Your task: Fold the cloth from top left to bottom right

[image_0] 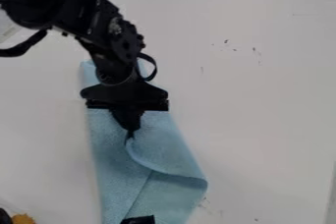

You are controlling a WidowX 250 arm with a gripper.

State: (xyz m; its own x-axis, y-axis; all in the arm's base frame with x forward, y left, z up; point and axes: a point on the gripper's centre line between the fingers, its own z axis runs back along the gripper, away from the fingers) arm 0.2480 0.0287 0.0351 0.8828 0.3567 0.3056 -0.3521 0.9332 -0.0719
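One pincer [131, 131], closed, apparently pinching a ridge of blue cloth [167, 147]; I should draw it low toward bottom right, then release gently.

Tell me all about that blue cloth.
The cloth is plain light blue and looks soft. It lies on the white table, running out of view below, partly folded, a curved edge rising where the gripper appears to pinch it. The arm covers some of its upper end; a black object overlaps it at the bottom.
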